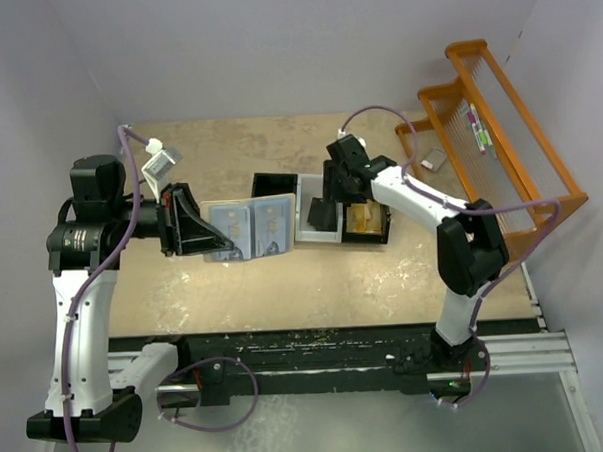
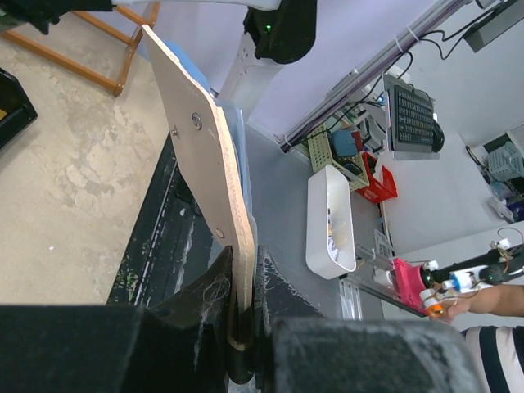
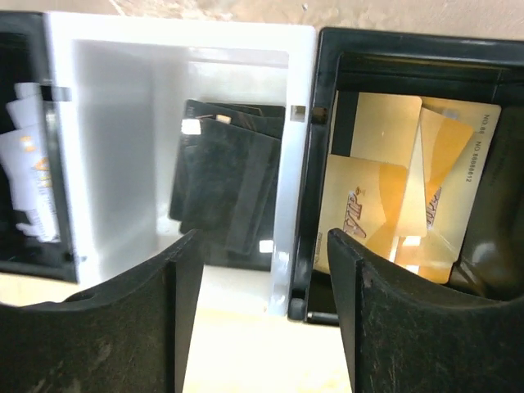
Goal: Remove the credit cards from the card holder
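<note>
Card holder (image 1: pixel 250 228), spread open, is clamped in the left hand (image 1: pixel 197 229) mid-frame; right hand (image 1: pixel 324 211) hangs fingers apart, empty, above the tray (image 1: pixel 276 179) holding gold cards (image 3: pixel 385 188).

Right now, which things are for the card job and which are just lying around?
For the job: the card holder, gripped by the left tool; the gold cards and black cards already in the tray; the open right tool above them.
Just lying about: the orange rack; a small grey thing beside it.
</note>
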Tool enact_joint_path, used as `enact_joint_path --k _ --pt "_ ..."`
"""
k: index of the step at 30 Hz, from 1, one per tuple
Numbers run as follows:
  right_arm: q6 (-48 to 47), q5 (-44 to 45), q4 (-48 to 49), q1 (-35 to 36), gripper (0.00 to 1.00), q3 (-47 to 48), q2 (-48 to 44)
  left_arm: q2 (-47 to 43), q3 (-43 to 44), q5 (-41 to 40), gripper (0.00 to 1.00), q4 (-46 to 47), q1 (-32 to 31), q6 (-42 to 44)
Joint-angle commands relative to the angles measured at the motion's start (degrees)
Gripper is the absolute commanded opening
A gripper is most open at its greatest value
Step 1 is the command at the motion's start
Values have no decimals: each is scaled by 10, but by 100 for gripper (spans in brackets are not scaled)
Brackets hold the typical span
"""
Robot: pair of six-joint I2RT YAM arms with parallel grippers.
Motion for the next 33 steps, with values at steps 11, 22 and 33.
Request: enact_joint_path --k 11,22,33 --pt "29 -141 52 1 73 -15 -371 -1 -6 -10 0 30 2 11" --pt "98 -480 328 82 68 -52 -448 3 -13 -47 0 47 3 12" --pt "110 -537 411 186 54 -45 -341 2 -9 -41 0 49 3 3"
